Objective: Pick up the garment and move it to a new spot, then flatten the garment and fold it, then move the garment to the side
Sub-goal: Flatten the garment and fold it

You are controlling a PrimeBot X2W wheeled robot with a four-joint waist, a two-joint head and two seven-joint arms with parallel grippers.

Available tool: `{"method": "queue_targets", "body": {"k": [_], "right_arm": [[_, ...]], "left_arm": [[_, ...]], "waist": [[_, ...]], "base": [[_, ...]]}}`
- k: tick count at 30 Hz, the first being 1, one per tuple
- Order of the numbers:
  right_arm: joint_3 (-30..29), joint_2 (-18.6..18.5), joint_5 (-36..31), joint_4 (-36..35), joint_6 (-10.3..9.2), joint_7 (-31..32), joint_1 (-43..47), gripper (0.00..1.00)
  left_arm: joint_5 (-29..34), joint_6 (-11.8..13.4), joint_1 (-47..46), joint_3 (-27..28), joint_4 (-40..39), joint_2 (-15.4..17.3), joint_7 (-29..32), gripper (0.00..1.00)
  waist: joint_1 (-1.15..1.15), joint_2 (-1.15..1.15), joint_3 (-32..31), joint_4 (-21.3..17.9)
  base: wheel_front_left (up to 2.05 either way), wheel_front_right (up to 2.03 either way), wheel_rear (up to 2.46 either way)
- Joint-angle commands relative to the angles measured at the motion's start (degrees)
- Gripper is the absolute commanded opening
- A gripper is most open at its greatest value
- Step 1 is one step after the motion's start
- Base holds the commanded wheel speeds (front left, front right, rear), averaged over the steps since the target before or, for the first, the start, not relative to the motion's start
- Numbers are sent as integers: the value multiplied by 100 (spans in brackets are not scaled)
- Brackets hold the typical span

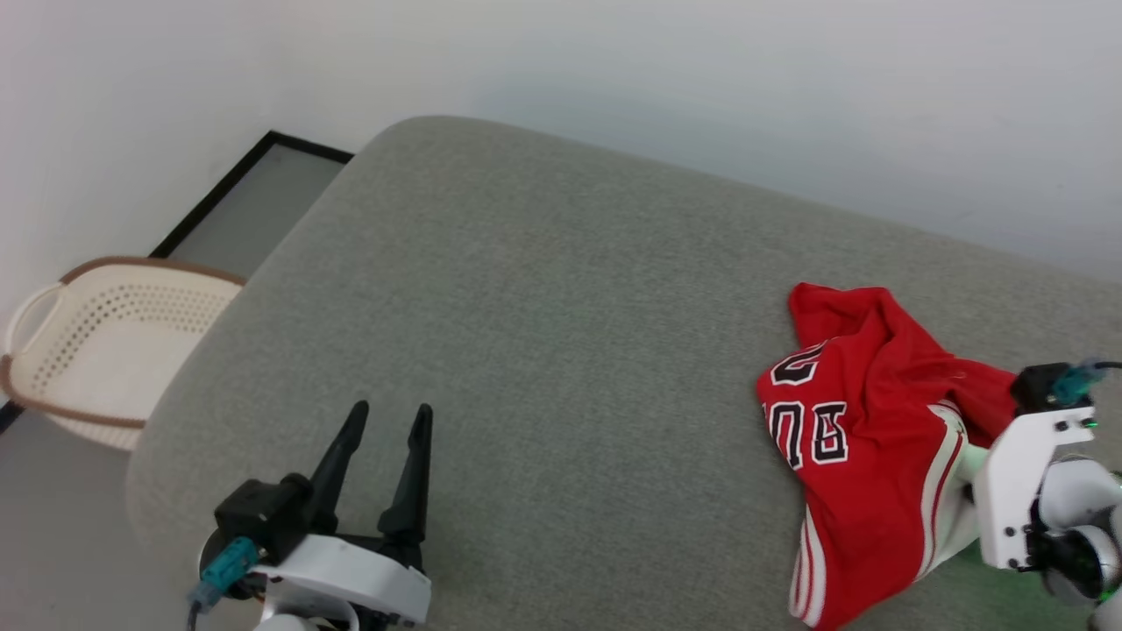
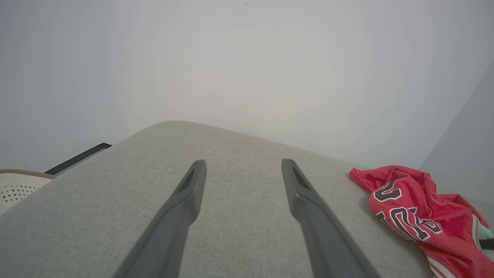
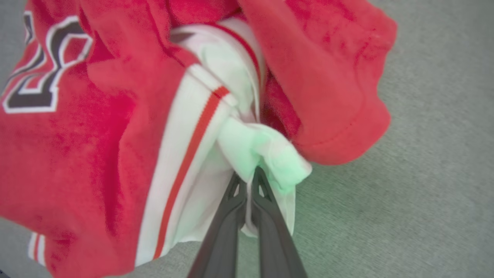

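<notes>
The right wrist view showed what the head view hid: the right gripper (image 3: 249, 173) pinching a white sleeve fold of the garment (image 1: 863, 438). The garment was bunched, thin and red, at the right end of the grey woven surface (image 1: 543, 333). The left gripper (image 1: 392, 408) hovered spread, well apart. A perforated cream basket (image 1: 105, 342) stood beside the surface's rounded left corner.

Grey fabric-covered surface (image 1: 543, 350), rounded far corner; cream perforated basket (image 1: 131, 315) with brown rim low beside its left edge; plain white wall (image 1: 614, 70) behind
</notes>
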Motion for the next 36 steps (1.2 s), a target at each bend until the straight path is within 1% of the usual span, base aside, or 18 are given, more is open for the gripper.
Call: {"method": "queue_targets", "body": {"k": [1,8,13,17,20,26,27,28,29,30,31,36], "right_arm": [[-123,-62,106,-53,-4,-25,69,0],[-575,-365,363,-366,-4,-19,271,0],[-1032,-571,258,-555,-4,-42,486,0],[-1380,-706,97,-520,-4,-71,663,0],[-1609,-645,-69,-452,-4,-101,805,0],[-1832,-339,-290,-174,-4,-254,915,0],[-1831,-301,-350,-87,-4,-278,895,9],[-1821,-263,-378,-17,-4,-304,857,12],[-1825,-230,-411,57,-4,-347,797,24],[-1823,-209,-464,123,-4,-402,742,43],[-1804,-196,-521,195,-4,-461,698,100],[-1717,-133,-636,423,-4,-630,490,100]], "left_arm": [[-22,-15,60,21,-4,37,-1,100],[-25,-15,86,62,-37,102,-1,100],[-12,-14,56,35,-42,112,-1,100],[-38,-15,30,6,-39,114,-1,100],[-53,-15,11,-24,-26,109,-1,100],[-90,-14,-47,-103,6,123,-1,100],[-91,-14,-60,-119,15,128,-1,100],[-101,-15,-74,-139,24,134,-1,100],[-115,-14,-85,-155,35,142,-1,100],[-126,-14,-95,-165,48,151,-1,100],[-123,-14,-102,-178,62,154,-1,100],[-156,-14,-15,-200,129,196,-1,100]], "waist": [[0,0,-78,-150],[0,0,-146,-501],[0,0,-146,-712],[0,0,-120,-819],[0,0,-97,-872],[0,0,-31,-910],[0,0,-25,-907],[0,0,-23,-902],[0,0,-25,-898],[0,0,-29,-895],[0,0,-37,-893],[0,0,-164,-921]], "base": [[0,0,0],[0,0,0],[0,0,0],[0,0,0],[0,0,0],[0,0,0],[0,0,0],[0,0,0],[0,0,0],[0,0,0],[0,0,0],[0,0,0]]}}
